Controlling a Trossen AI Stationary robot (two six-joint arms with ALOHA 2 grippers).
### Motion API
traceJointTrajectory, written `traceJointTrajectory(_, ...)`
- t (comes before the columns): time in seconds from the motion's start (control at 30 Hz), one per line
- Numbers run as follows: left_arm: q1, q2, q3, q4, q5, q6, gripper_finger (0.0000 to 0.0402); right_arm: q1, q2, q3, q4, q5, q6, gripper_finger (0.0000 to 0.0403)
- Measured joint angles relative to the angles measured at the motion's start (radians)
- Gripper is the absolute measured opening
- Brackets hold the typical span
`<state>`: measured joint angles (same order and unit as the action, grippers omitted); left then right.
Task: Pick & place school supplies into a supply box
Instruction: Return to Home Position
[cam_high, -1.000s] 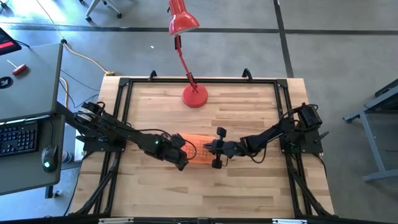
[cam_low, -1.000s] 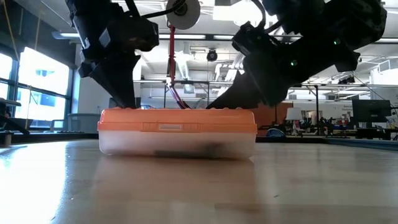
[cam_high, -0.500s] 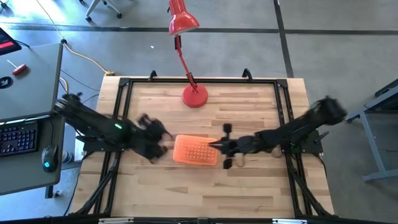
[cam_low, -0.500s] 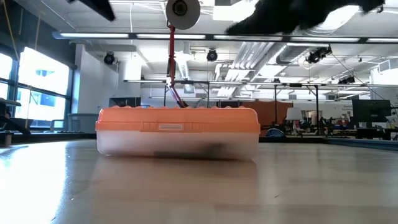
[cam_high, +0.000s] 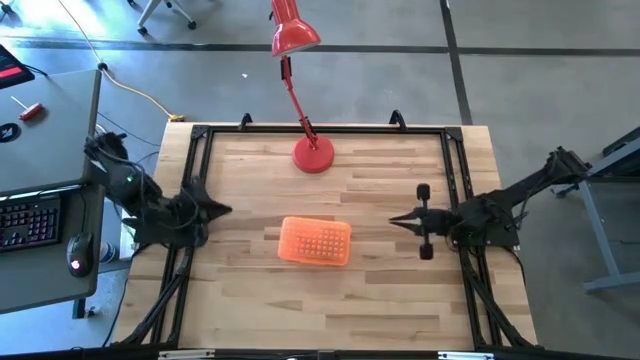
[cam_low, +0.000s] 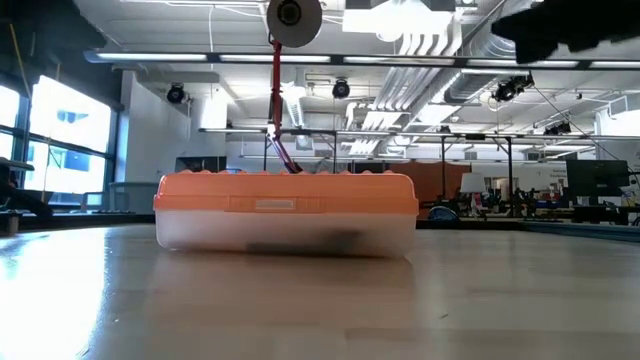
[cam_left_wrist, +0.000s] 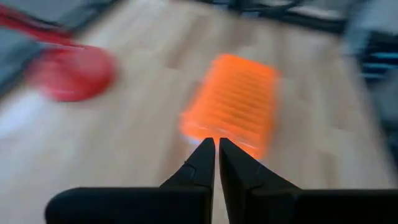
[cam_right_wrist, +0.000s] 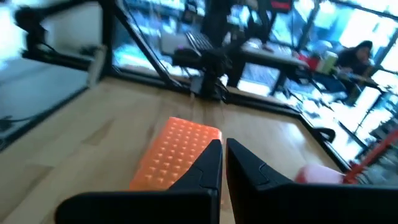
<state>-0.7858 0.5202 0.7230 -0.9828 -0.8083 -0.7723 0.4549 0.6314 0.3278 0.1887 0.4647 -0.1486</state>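
Note:
The supply box (cam_high: 315, 241), clear with an orange dotted lid, lies shut, flat on its bottom at the middle of the table (cam_high: 400, 300). The low view shows the supply box (cam_low: 286, 212) with a dark shape behind its clear wall; no loose school supplies are in view. My left gripper (cam_high: 225, 210) hangs slightly open near the table's left edge, pointing at the supply box (cam_left_wrist: 233, 99). My right gripper (cam_high: 393, 222) hangs shut toward the right edge, its fingertips also pointing at the supply box (cam_right_wrist: 174, 155). Neither touches anything.
A red desk lamp stands on its round base (cam_high: 313, 154) at the table's far middle, its arm reaching back beyond the far edge. A black frame (cam_high: 200, 140) runs along the table's sides. Bare wood lies all round the box.
Both grippers stood at the box's two ends a second ago. They have risen and drawn back fast, the left toward the table's left edge and the right toward its right edge. The box has stayed on the table, lid shut.

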Motion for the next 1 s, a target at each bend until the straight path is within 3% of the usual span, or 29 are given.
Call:
traceJointTrajectory(0.13, -0.028, -0.193, -0.234, 0.344, 0.061, 0.156, 0.0055, -0.001, -0.145, -0.197, 0.214, -0.037, -0.071, 0.0000)
traceJointTrajectory(0.23, -0.026, -0.283, -0.355, 0.510, -0.030, 0.250, 0.0055, -0.001, -0.247, -0.310, 0.369, -0.038, -0.112, 0.0000)
traceJointTrajectory(0.3, -0.026, -0.318, -0.397, 0.569, -0.089, 0.312, 0.0055, -0.001, -0.306, -0.312, 0.323, -0.030, -0.118, 0.0000)
traceJointTrajectory(0.57, -0.026, -0.340, -0.412, 0.547, -0.217, 0.406, 0.0055, -0.001, -0.405, -0.314, 0.177, -0.082, -0.064, 0.0000)
traceJointTrajectory(0.83, -0.026, -0.334, -0.412, 0.570, -0.076, 0.405, 0.0055, -0.001, -0.402, -0.314, 0.103, -0.072, 0.059, 0.0000)
traceJointTrajectory(1.0, -0.026, -0.330, -0.446, 0.531, -0.049, 0.451, 0.0055, -0.001, -0.402, -0.314, 0.106, -0.082, 0.059, 0.0000)
